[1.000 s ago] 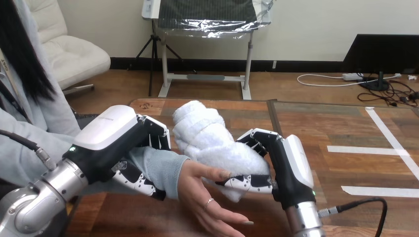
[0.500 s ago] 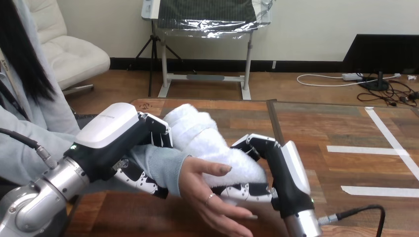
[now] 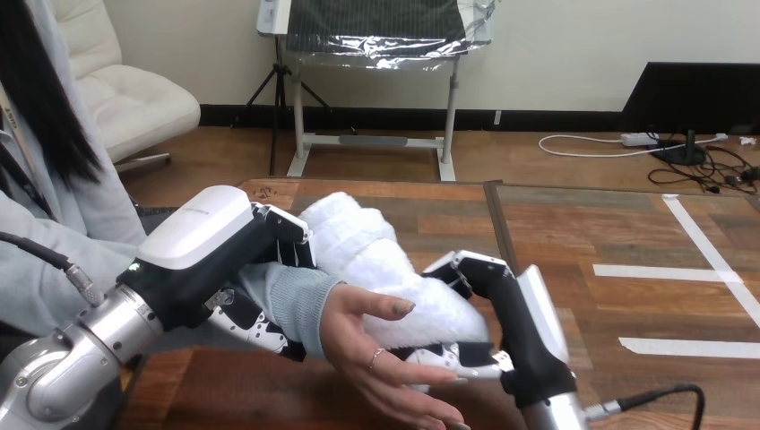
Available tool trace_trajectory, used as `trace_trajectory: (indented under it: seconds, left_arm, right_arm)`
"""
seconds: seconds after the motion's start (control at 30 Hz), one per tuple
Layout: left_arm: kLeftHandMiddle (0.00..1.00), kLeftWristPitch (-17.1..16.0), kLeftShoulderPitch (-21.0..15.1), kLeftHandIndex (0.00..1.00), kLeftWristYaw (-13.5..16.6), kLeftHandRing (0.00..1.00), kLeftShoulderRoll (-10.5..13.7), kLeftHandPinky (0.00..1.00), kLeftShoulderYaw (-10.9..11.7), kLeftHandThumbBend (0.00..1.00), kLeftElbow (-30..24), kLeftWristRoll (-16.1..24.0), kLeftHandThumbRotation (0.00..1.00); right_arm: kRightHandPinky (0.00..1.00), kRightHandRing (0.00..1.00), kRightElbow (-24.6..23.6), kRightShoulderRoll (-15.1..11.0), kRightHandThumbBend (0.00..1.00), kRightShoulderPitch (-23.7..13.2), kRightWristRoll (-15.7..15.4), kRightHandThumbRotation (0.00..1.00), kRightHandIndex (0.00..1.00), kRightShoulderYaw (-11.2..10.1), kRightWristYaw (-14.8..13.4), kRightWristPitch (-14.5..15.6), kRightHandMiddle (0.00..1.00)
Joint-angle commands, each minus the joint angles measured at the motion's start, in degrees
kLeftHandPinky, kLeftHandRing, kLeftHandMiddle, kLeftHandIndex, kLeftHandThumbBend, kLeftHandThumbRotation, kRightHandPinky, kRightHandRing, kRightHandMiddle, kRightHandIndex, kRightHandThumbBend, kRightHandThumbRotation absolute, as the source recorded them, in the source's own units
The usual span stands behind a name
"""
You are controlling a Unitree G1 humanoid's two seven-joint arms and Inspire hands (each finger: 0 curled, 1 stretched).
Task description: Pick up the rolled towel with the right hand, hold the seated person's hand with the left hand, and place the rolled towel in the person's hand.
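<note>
Centrally, the person's hand lies open, its wrist steadied by the left hand, fingers curled round it. Against that palm lies the rolled towel (the thumb over it), its near end clasped by the right hand, rubbing it along the person's hand.

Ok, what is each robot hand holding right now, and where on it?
The right robot hand grips the rolled towel at its near end; left robot hand is curled round the person's wrist.

Rolled towel fluffy cloth; table wood, seemingly matt.
</note>
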Motion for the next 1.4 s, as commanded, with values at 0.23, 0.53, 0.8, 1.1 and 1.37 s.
trace_trajectory:
  seconds: [0.23,0.53,0.8,1.1,1.37]
  left_arm:
    - [0.34,-1.4,-4.2,0.35,-0.2,0.30,-1.9,0.27,0.3,1.00,-1.4,-1.4,0.00]
    - [0.34,-1.5,-4.4,0.35,-0.5,0.30,-2.0,0.27,0.1,1.00,-1.1,-1.4,0.00]
    - [0.35,-1.8,-4.7,0.36,-1.1,0.31,-2.1,0.28,-0.1,1.00,-0.5,-1.6,0.00]
    - [0.35,-2.1,-5.2,0.36,-1.2,0.31,-2.3,0.28,-0.2,1.00,0.5,-1.3,0.00]
    - [0.36,-1.9,-5.5,0.36,-1.6,0.31,-2.4,0.29,-0.4,1.00,1.2,-1.2,0.00]
  right_arm:
    - [0.26,0.31,-5.4,-0.8,0.81,0.9,5.7,0.00,0.42,-2.9,5.9,-6.9,0.40]
    - [0.26,0.32,-6.3,-0.9,0.81,2.6,9.8,0.00,0.43,-4.3,11.6,-10.2,0.41]
    - [0.25,0.32,-7.7,-1.1,0.81,4.1,12.9,0.00,0.43,-5.6,16.7,-12.1,0.41]
    - [0.26,0.32,-9.7,-1.4,0.79,5.8,15.5,0.00,0.43,-7.1,21.4,-13.3,0.42]
    - [0.26,0.32,-10.8,-1.7,0.79,6.7,17.1,0.01,0.44,-8.7,24.7,-13.2,0.42]
